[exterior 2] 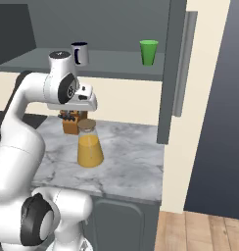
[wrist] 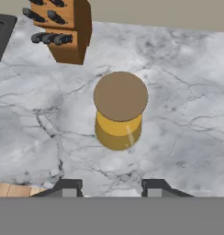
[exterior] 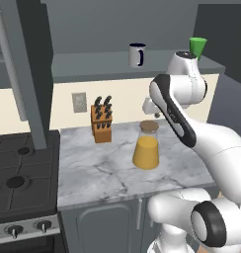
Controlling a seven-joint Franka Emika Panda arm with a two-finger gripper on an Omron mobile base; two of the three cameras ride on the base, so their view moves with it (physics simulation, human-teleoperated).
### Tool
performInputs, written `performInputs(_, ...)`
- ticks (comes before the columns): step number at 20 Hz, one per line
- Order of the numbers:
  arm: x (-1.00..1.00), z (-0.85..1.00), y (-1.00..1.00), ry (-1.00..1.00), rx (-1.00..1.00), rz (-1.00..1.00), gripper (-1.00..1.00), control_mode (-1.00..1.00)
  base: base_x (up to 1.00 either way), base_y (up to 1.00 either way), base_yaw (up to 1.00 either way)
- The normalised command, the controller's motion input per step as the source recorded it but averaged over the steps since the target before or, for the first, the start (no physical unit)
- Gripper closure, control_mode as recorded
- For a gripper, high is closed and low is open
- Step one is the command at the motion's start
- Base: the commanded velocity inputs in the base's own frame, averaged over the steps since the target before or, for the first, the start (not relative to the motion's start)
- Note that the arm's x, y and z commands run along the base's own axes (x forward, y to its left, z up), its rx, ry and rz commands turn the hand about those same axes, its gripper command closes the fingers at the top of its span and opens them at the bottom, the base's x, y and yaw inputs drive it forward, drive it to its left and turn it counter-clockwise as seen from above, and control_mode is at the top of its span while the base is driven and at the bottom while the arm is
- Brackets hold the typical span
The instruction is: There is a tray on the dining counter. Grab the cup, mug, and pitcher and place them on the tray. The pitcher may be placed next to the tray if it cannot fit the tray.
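Observation:
The pitcher (exterior: 146, 148) (exterior 2: 89, 147) (wrist: 119, 114), a clear carafe of orange liquid with a round brown lid, stands on a marble-topped cabinet counter (exterior: 93, 168). My gripper (exterior 2: 83, 112) (wrist: 111, 186) hangs a little above it and points down, open, with nothing between its fingers. In the hand view the lid lies just ahead of the fingertips (wrist: 68, 187). The grey mug (exterior: 137, 54) (exterior 2: 80, 53) and the green cup (exterior: 197, 48) (exterior 2: 149, 52) stand on a grey ledge (exterior: 93, 64) above the back wall. The tray and the dining counter are out of view.
A wooden knife block (exterior: 101, 121) (wrist: 63, 32) stands behind the pitcher, to its left, near the wall. A black stove (exterior: 19, 183) adjoins the counter's left end. A tall grey panel (exterior 2: 175, 73) hangs above the counter on the right.

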Motion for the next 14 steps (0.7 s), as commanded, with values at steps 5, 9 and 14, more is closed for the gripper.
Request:
performInputs(5, -0.12, 0.04, -0.21, 0.0, 0.02, -0.09, -1.0, -1.0, 0.0, 0.0, 0.0)
performInputs(9, -0.63, 0.14, -0.24, -0.02, 0.06, -0.26, -1.0, -1.0, 0.0, 0.0, 0.0)
performInputs(14, -0.86, 0.06, -0.1, -0.14, 0.1, -0.35, -1.0, -1.0, 0.0, 0.0, 0.0)
